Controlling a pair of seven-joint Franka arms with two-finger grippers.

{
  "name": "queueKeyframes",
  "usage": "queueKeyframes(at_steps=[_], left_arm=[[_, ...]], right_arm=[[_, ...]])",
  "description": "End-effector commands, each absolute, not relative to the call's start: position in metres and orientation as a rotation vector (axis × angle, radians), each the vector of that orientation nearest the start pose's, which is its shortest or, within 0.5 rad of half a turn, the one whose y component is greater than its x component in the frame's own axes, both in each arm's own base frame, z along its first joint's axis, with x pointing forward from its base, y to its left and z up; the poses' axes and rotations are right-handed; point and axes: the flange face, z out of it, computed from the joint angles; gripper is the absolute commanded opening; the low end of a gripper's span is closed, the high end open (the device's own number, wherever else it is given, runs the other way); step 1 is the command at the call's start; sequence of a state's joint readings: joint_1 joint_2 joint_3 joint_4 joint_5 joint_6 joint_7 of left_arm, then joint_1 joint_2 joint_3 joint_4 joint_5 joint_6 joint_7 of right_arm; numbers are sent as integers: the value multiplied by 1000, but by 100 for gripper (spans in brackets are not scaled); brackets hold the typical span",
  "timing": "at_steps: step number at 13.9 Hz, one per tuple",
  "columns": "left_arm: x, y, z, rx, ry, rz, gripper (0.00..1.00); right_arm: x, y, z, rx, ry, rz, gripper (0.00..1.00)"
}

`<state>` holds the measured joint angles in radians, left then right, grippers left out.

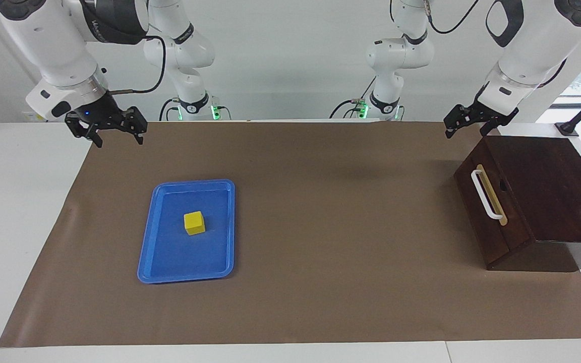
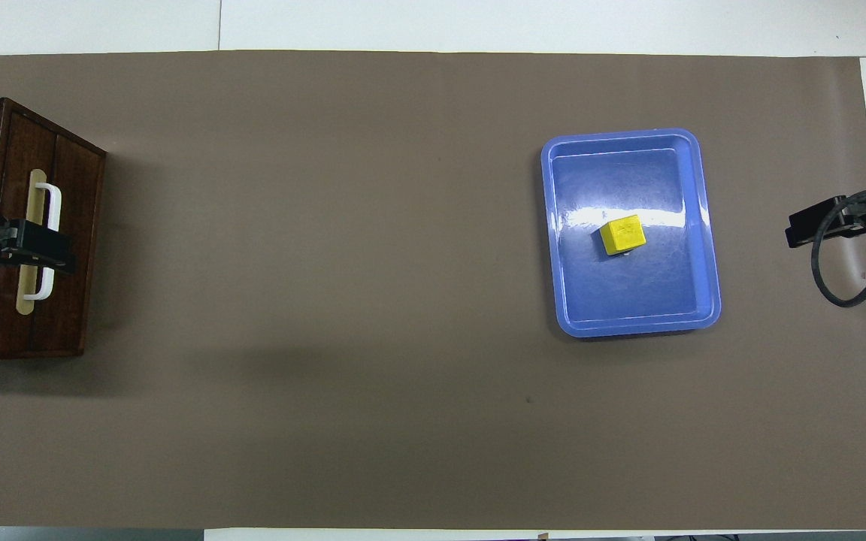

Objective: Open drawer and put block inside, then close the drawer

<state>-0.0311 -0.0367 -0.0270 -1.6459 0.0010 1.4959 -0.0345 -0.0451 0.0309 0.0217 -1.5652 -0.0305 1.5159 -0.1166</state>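
Observation:
The drawer is shut in its dark wooden box at the left arm's end of the table, white bar handle facing the table's middle. It also shows in the overhead view. The yellow block lies in the blue tray. My left gripper is open and empty, raised over the box's edge, clear of the handle. My right gripper is open and empty, raised over the mat's edge, apart from the tray.
A brown mat covers the table between the tray and the box. White table borders it. A black stand is beside the box, nearer to the robots.

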Motion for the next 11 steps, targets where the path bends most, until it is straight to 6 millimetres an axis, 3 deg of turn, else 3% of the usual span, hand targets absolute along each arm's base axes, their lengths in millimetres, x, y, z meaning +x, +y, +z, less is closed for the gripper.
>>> queueKeyframes(at_steps=[1, 7, 9, 11], left_arm=[[530, -28, 608, -3136, 53, 154, 100], [533, -28, 602, -3137, 41, 68, 100], [542, -29, 585, -3056, 81, -24, 100], [545, -34, 550, -2968, 152, -44, 100]], right_arm=[[554, -17, 610, -3178, -140, 129, 100], [554, -16, 610, -3178, -142, 129, 100], [554, -17, 610, -3178, -142, 129, 100], [554, -17, 610, -3176, -142, 124, 100]])
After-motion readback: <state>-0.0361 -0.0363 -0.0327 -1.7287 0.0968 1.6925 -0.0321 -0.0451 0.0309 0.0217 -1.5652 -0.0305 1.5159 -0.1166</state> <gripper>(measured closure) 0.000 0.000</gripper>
